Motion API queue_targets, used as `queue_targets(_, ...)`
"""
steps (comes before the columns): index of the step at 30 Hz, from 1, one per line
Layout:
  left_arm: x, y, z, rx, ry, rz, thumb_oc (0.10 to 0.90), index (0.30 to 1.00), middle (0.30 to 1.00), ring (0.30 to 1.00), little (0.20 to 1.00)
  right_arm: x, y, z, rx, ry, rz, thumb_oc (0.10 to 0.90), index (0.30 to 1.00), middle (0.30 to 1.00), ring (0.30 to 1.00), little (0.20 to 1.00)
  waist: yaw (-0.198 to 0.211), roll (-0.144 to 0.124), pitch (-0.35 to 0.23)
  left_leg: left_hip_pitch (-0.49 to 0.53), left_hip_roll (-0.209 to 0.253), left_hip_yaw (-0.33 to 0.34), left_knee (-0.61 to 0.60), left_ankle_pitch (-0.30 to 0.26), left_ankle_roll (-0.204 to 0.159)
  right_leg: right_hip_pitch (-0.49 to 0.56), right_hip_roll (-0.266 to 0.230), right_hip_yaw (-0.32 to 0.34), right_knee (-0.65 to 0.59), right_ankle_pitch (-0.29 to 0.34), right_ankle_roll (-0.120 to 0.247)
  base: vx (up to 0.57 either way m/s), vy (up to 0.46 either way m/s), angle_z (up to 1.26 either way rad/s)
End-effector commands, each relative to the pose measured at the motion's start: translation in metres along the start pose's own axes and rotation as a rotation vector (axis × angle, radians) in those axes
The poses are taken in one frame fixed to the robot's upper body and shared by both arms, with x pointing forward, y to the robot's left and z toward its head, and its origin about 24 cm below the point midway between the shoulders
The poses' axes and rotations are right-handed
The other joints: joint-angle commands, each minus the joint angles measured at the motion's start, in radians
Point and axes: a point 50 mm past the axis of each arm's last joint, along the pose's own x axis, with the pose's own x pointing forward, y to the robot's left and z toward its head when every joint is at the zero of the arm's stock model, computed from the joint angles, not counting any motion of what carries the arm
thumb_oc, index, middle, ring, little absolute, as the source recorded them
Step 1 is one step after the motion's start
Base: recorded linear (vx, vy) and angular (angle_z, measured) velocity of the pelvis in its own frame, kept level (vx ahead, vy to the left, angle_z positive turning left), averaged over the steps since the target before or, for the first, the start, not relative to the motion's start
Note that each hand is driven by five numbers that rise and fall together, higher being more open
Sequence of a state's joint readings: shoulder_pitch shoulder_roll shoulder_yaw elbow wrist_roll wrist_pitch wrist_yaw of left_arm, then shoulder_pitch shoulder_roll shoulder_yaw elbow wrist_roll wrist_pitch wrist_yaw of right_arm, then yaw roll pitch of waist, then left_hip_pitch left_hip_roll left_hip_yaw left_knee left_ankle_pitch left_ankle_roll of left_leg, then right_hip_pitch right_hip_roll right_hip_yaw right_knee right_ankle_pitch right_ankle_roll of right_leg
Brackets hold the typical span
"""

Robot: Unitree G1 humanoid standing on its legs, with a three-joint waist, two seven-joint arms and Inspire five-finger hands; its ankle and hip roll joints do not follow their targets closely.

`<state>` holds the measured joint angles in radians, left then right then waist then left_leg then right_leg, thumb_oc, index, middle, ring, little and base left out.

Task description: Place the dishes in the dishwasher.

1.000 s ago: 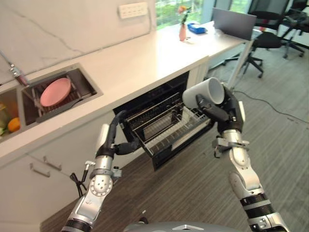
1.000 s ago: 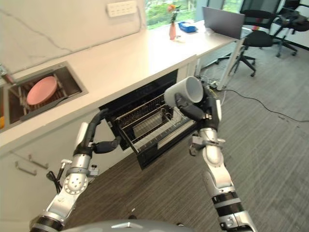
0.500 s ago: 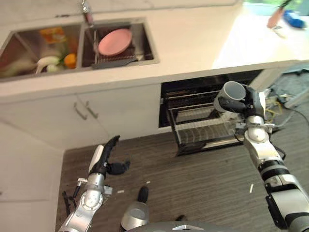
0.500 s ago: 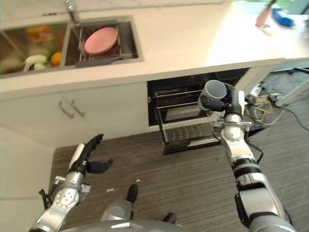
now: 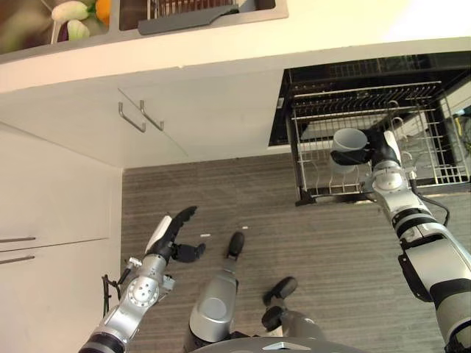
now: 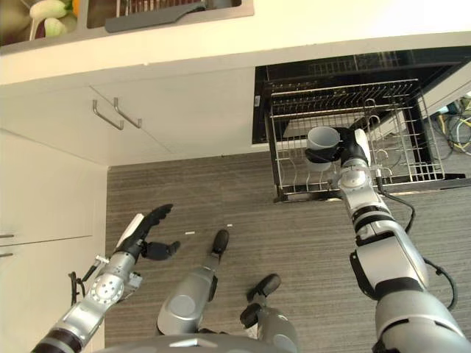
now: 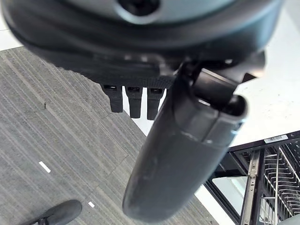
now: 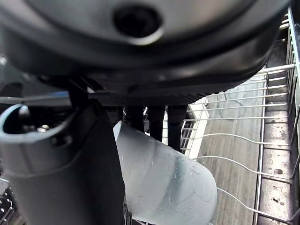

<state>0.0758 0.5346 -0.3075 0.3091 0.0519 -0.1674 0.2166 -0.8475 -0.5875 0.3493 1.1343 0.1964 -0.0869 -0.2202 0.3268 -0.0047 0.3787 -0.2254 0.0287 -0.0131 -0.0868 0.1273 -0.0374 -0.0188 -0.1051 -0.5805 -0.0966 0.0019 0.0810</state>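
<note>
A pale grey mug [image 5: 346,142] hangs mouth-up just over the left part of the pulled-out wire rack [image 5: 444,173] of the open dishwasher [image 6: 294,73]. My right hand [image 5: 378,150] is shut on it, its fingers curled round the mug's side [image 8: 164,183]. I cannot tell whether the mug's base touches the rack's wires. My left hand [image 5: 174,231] hangs low over the floor, far to the left of the dishwasher. It is open, with straight fingers [image 7: 133,101] holding nothing.
White cabinet doors with bar handles [image 5: 140,116] stand to the left of the dishwasher, under the counter edge [image 5: 221,55]. The sink above holds vegetables [image 5: 70,10] and a dark drainer [image 5: 188,18]. Grey striped floor [image 6: 294,228] stretches before the rack.
The camera has swung downward, shifting the whole picture. My right hand has brought the mug down to the rack. My left hand has moved away from the rack and dropped low.
</note>
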Motion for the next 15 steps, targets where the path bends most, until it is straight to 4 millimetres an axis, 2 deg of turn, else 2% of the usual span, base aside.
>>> queue_targets(1, 0.004, 0.008, 0.021, 0.033, -0.143, 0.019, 0.8, 0.9, 0.9, 0.9, 0.9, 0.011, -0.034, 0.069, -0.059, -0.242, -0.081, 0.4, 0.3, 0.3, 0.3, 0.3, 0.012, -0.049, -0.049, 0.001, 0.064, 0.083, 0.013, -0.029, -0.104, -0.008, -0.091, 0.068, 0.047, -0.006, 0.074, 0.01, -0.005, 0.09)
queue_targets(5, 0.009, 0.009, 0.025, 0.035, -0.156, 0.026, 0.8, 0.9, 0.9, 0.9, 0.9, 0.013, -0.034, 0.075, -0.054, -0.243, -0.074, 0.4, 0.3, 0.3, 0.3, 0.3, 0.023, -0.055, -0.043, -0.015, 0.059, 0.074, 0.013, -0.028, -0.103, -0.017, -0.091, 0.061, 0.045, -0.006, 0.074, 0.02, -0.026, 0.06)
queue_targets(9, 0.015, 0.011, 0.028, 0.057, -0.17, 0.021, 0.8, 0.9, 0.9, 0.9, 0.9, 0.014, -0.024, 0.082, -0.056, -0.253, -0.022, 0.4, 0.3, 0.3, 0.3, 0.3, 0.041, -0.072, -0.039, -0.024, 0.053, 0.06, 0.012, -0.029, -0.103, -0.013, -0.09, 0.044, 0.041, -0.008, 0.075, 0.04, -0.029, 0.13)
queue_targets(10, 0.016, 0.011, 0.029, 0.062, -0.176, 0.019, 0.8, 0.9, 0.9, 0.9, 0.9, 0.014, -0.023, 0.083, -0.058, -0.252, -0.012, 0.504, 0.455, 0.455, 0.455, 0.455, 0.042, -0.077, -0.04, -0.024, 0.052, 0.057, 0.012, -0.03, -0.104, -0.011, -0.09, 0.039, 0.041, -0.009, 0.074, 0.03, -0.026, 0.1)
queue_targets(11, 0.016, 0.012, 0.029, 0.068, -0.175, 0.018, 0.8, 0.9, 0.9, 0.9, 0.9, 0.014, -0.023, 0.086, -0.089, -0.259, -0.013, 0.8, 0.9, 0.9, 0.9, 0.9, 0.045, -0.083, -0.041, -0.025, 0.051, 0.055, 0.012, -0.03, -0.105, -0.01, -0.09, 0.035, 0.042, -0.011, 0.074, 0.03, -0.025, 0.13)
queue_targets(13, 0.018, 0.011, 0.029, 0.074, -0.172, 0.012, 0.8, 0.9, 0.9, 0.9, 0.9, 0.014, -0.017, 0.079, -0.092, -0.234, -0.01, 0.8, 0.9, 0.9, 0.9, 0.9, 0.05, -0.096, -0.044, -0.022, 0.05, 0.05, 0.011, -0.034, -0.104, -0.003, -0.089, 0.028, 0.04, -0.01, 0.075, 0.03, -0.016, 0.23)
queue_targets(15, 0.018, 0.011, 0.029, 0.074, -0.171, 0.012, 0.8, 0.9, 0.9, 0.9, 0.9, 0.014, -0.017, 0.079, -0.092, -0.234, -0.01, 0.8, 0.9, 0.9, 0.9, 0.9, 0.05, -0.096, -0.044, -0.022, 0.05, 0.05, 0.011, -0.034, -0.104, -0.003, -0.089, 0.028, 0.04, -0.01, 0.075, 0.01, -0.004, 0.13)
